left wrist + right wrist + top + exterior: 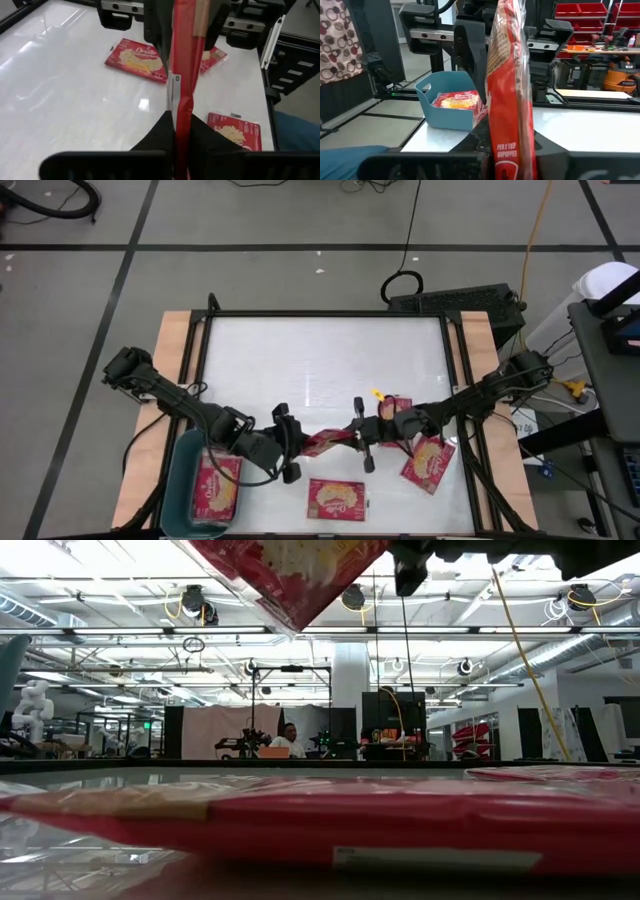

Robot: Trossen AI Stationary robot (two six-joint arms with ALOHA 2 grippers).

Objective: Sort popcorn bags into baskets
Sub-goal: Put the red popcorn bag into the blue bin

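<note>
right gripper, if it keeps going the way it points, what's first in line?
Likely the left gripper, which faces it and grips the other end of the same popcorn bag the right gripper holds. The blue basket sits beyond.

The held popcorn bag [507, 100] is wrapped in clear, glossy film that wrinkles and catches light along its edges, over red printed paper; the bags lying flat [335, 498] show the same shiny wrap. The basket [447, 102] is smooth teal plastic with a soft, matt sheen. The surface [320, 370] is a white, glossy sheet that mirrors the ceiling lights, framed in black metal rails with bare pale wood [172, 355] at the sides. Both claws' fingers [155, 30] are dull black plastic
</note>
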